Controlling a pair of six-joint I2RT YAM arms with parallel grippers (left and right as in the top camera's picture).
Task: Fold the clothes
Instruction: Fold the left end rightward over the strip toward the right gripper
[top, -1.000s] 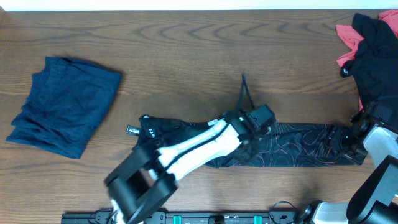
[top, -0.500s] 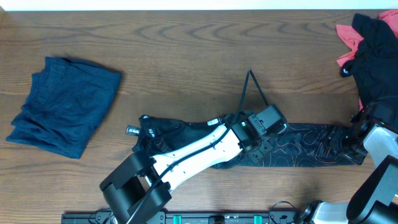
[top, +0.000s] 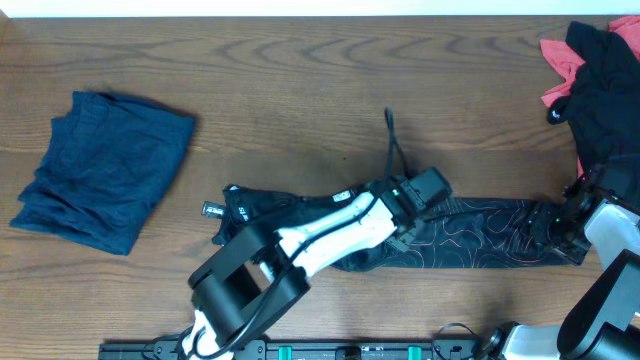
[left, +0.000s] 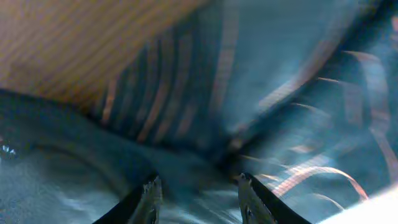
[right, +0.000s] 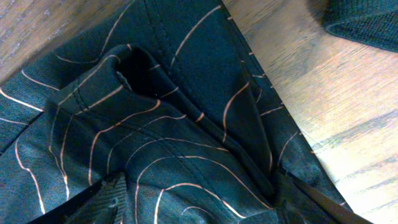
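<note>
The black jersey with thin contour lines lies as a long crumpled strip across the near half of the table. My left gripper hovers low over its middle. In the left wrist view the left gripper is open, and blurred jersey cloth lies beneath the gap. My right gripper rests at the strip's right end. There the right gripper stands open wide, its fingers straddling a raised fold of jersey.
A folded navy-blue garment lies at the left. A black and coral-pink pile sits in the far right corner, and its dark edge shows close to my right gripper. The left arm's black cable loops up behind the wrist.
The left gripper's jaws have widened over the jersey's middle. Its wrist swung a little right, then back left. The right gripper and the jersey's right end have not moved.
</note>
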